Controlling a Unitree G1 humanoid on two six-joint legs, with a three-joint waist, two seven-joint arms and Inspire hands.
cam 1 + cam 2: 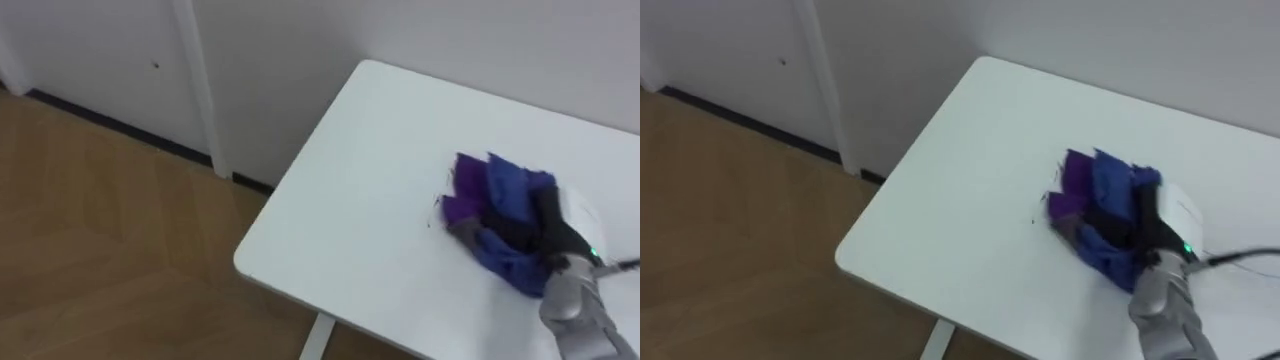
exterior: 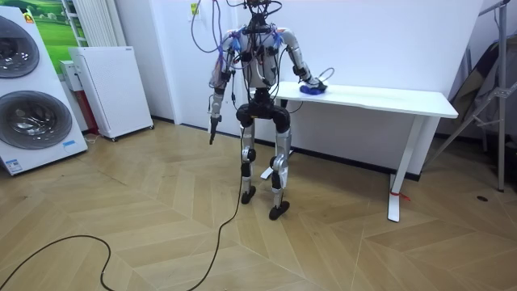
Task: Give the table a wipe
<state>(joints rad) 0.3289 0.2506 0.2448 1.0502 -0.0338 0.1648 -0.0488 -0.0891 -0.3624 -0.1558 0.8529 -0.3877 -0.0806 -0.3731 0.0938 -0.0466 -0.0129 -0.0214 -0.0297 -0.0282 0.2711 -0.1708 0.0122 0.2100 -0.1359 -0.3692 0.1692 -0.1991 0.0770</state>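
One robot hand half-lost in cloth.

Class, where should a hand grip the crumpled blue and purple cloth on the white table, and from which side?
Likely best: grip the bunched middle of the crumpled blue and purple cloth, from above on the robot's right, where its right hand holds it. The folds stand up there; the purple edge lies flat on the white table.

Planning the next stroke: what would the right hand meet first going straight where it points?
The crumpled blue-and-purple cloth under the right hand; beyond it, a few dark marks, then seemingly bare white tabletop to the edge.
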